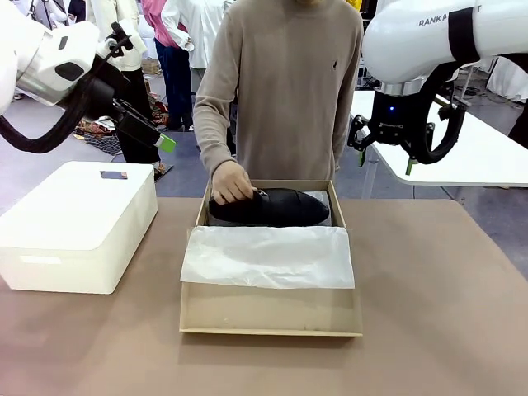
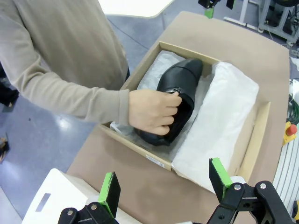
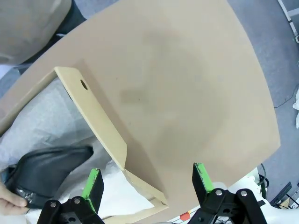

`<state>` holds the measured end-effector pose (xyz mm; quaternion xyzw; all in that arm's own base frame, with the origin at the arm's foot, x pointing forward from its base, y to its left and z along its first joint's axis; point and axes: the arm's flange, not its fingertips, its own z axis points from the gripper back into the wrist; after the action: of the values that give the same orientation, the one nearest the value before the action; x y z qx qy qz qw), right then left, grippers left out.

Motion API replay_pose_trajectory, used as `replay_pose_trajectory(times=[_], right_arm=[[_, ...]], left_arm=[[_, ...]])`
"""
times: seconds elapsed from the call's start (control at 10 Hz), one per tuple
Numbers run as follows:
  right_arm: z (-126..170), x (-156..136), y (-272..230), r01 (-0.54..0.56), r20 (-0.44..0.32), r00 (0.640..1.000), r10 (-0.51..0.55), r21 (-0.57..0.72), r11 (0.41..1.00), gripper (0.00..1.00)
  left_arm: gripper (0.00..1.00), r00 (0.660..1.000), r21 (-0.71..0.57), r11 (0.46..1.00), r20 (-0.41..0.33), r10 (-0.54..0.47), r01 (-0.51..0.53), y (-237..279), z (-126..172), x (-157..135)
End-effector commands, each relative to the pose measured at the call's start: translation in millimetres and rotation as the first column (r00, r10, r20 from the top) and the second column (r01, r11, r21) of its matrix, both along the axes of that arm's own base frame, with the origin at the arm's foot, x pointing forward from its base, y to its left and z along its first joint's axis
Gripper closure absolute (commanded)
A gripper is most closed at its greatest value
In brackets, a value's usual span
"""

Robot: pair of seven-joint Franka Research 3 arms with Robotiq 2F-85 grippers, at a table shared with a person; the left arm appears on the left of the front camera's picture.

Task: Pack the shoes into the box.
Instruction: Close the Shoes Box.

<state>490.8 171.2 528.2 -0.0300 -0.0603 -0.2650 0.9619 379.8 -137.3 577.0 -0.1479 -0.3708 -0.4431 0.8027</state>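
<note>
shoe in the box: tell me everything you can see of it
One black shoe, smooth and leather-looking, with a rounded toe and a small shiny fitting at the strap. It lies opening up along the far side of the box on white tissue, toe toward the robot's right. The person's hand grips its heel end.

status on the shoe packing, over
Left gripper open, right gripper open, both raised. One shoe in box, person's hand on it. Tissue paper spread beside shoe.
</note>
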Motion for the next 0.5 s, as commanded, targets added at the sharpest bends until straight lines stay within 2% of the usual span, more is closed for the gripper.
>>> replay_pose_trajectory(times=[0.0, 0.4], right_arm=[[3.0, 1.7, 0.8, 0.001, 0.017, 1.000, -0.001, -0.002, 1.000, 0.00], [3.0, 1.7, 0.8, 0.001, 0.017, 1.000, -0.001, -0.002, 1.000, 0.00]], left_arm=[[0.00, 1.000, -0.015, 1.000, -0.002, -0.019, 0.019, 1.2, 0.3, 0.8], [0.00, 1.000, -0.015, 1.000, -0.002, -0.019, 0.019, 1.2, 0.3, 0.8]])
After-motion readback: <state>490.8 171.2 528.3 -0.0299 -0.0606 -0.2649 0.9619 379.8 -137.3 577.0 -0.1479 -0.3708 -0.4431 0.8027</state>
